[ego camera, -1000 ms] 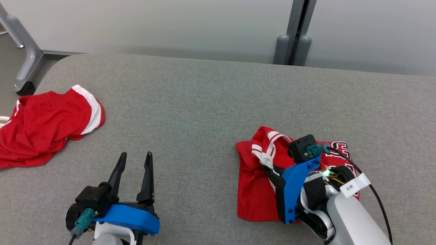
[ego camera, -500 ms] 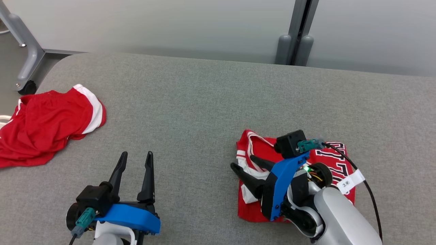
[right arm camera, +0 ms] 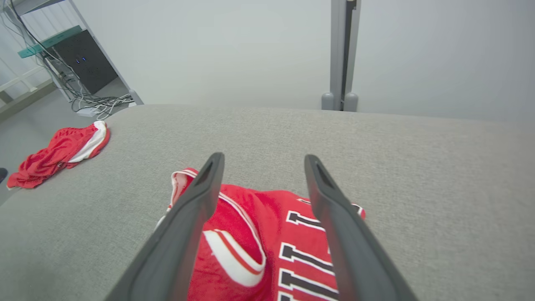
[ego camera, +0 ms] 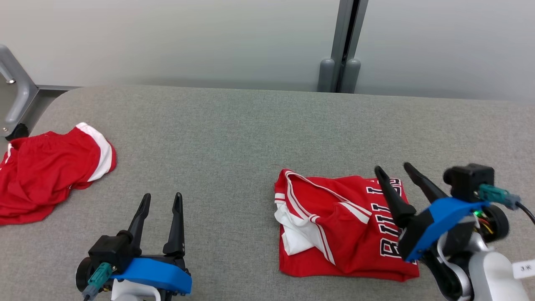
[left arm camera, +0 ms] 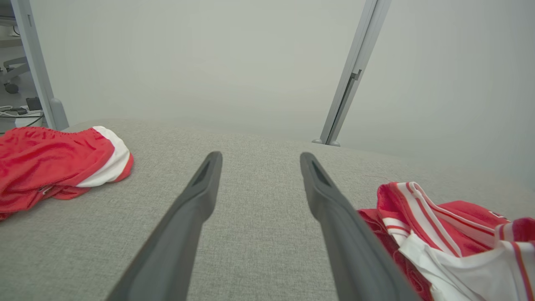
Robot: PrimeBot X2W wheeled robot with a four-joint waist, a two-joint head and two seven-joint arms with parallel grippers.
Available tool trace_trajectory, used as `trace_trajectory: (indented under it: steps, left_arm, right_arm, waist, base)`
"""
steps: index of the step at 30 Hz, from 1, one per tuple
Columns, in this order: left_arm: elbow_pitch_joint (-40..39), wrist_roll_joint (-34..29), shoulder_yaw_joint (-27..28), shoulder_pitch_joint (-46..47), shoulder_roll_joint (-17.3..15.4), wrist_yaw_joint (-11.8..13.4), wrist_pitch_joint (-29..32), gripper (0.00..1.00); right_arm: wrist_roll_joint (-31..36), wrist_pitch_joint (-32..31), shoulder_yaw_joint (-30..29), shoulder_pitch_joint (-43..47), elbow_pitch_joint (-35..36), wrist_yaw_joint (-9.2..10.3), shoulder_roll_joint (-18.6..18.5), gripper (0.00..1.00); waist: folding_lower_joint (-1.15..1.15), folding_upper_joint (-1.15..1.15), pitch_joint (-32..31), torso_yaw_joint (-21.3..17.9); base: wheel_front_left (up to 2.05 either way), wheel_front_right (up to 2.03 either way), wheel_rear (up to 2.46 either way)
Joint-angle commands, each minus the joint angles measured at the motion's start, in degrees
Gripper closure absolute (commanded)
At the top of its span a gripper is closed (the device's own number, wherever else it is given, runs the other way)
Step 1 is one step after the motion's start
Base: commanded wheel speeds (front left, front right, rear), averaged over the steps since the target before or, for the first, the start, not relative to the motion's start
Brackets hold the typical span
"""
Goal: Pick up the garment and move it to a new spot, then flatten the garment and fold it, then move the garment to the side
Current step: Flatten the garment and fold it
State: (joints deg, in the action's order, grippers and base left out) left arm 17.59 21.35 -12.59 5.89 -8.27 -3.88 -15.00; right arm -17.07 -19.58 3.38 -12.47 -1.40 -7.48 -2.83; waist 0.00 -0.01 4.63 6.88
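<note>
From where I stand, the grey padded table (ego camera: 234, 125) is the thing to go by, and the red jersey (ego camera: 347, 234) lies on the table's right half, close to the near edge. It is folded into a rough rectangle, though not a tidy one: a diagonal crease runs across the top. The striped red-and-white trim, with a patch of white lining, is bunched at the side that faces the table's middle. Black letters edged in white run along the side nearer the table's right end. The right gripper (ego camera: 393, 167) is over that lettered side, above the table's near right part. Its two long dark fingers are spread wide with nothing between them but air, pointing toward the table's far edge. Neither finger brushes the cloth. The left gripper (ego camera: 162, 195) sits over the table's near left part, above bare grey fabric. Its fingers are likewise parted and empty, and they also aim at the far edge. A crumpled pair of red shorts (ego camera: 46, 167) with a white band lies at the table's left end, well apart from the jersey. Beyond the table's far edge a grey post (ego camera: 343, 46) stands against the pale wall.
</note>
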Motion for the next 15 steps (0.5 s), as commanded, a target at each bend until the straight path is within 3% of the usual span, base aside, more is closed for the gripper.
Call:
trace_trajectory:
  steps: [1, 5, 6, 7, 15]
  left_arm:
    - [-0.3, -0.2, 0.1, -0.7, -0.2, 0.1, -0.2, 0.0]
    - [-0.4, -0.3, 0.2, -0.6, -0.6, 0.1, -0.2, 0.0]
    - [-0.4, -0.3, 0.1, -0.5, -0.7, 0.0, -0.2, 0.0]
    - [-0.4, -0.3, 0.1, -0.3, -0.7, 0.0, -0.2, 0.0]
    - [-0.8, -0.7, -0.3, 1.1, -1.4, 0.3, 0.1, 0.0]
  right_arm:
    - [2.5, -0.2, -2.4, 3.1, 1.5, -0.03, -0.1, 0.0]
    - [7.3, -0.7, -4.9, 7.4, 2.3, -0.03, -0.1, 0.01]
    - [8.5, -0.5, -5.0, 8.0, 1.9, -0.02, -0.1, 0.69]
    - [9.5, -0.4, -4.6, 8.5, 1.3, -0.02, -0.1, 1.0]
    - [15.0, 2.1, 0.1, 6.7, -5.9, -0.02, -0.1, 1.0]
  waist:
    - [0.0, 0.01, -0.2, -0.4]
    - [0.0, 0.01, -0.3, -1.1]
    - [0.0, 0.01, -0.3, -1.2]
    - [0.0, 0.01, -0.3, -1.3]
    - [0.0, 0.01, 0.5, -1.4]
  base:
    - [0.0, 0.0, 0.0]
    - [0.0, 0.0, 0.0]
    - [0.0, 0.0, 0.0]
    - [0.0, 0.0, 0.0]
    - [0.0, 0.0, 0.0]
